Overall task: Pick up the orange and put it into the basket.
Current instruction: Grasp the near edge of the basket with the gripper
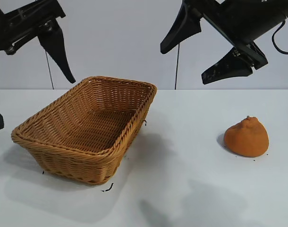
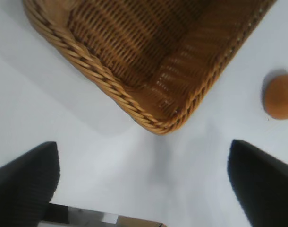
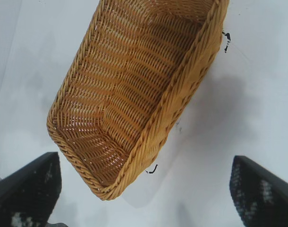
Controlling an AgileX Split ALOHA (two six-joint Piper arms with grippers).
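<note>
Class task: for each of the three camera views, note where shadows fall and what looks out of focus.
Exterior view: soft shadows spread on the table in front of the basket; the orange is sharp. Left wrist view: the orange and the near black fingers are blurred. Right wrist view: a grey shadow lies beside the basket.

Orange (image 1: 247, 137): open counter (image 1: 191, 189) all around, nothing overhead. Basket (image 1: 89, 135): well apart, top open, hollow holding nothing; its rim the sole obstacle.

Orange (image 2: 281, 97): in left wrist view, cut by the frame edge; only part shows.
Basket (image 2: 148, 61): far end cropped in both wrist views.
Left gripper (image 1: 28, 80): one fingertip barely inside exterior frame edge.
</note>
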